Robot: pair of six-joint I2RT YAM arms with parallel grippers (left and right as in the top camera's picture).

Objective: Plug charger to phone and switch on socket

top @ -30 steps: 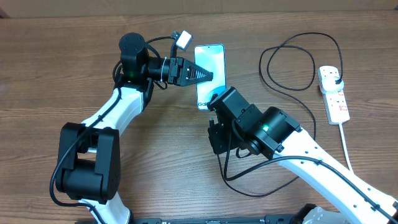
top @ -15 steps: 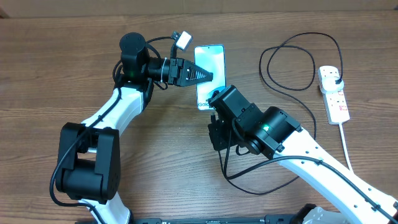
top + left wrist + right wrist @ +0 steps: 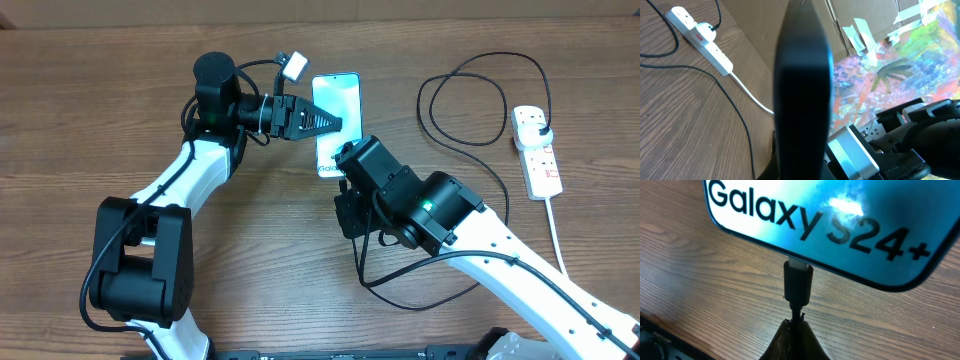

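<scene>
Only the right wrist view shows the charger (image 3: 798,282) tip at the phone (image 3: 840,225) edge, pinched in the right gripper (image 3: 796,327); the left gripper (image 3: 338,122) is closed on the phone's edge.

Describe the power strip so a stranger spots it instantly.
Look at the wooden table's right edge. A white oblong power strip lies there, a white plug in its far end. Its red-marked switches and white cord distinguish it from the thin black cable looping beside it.

Phone (image 3: 336,95) screen showed pale blue, dark lettering. Charger (image 3: 798,282) was black. Socket (image 3: 541,160) white, red switches. Bench (image 3: 80,120) brown, wood-grained.
</scene>
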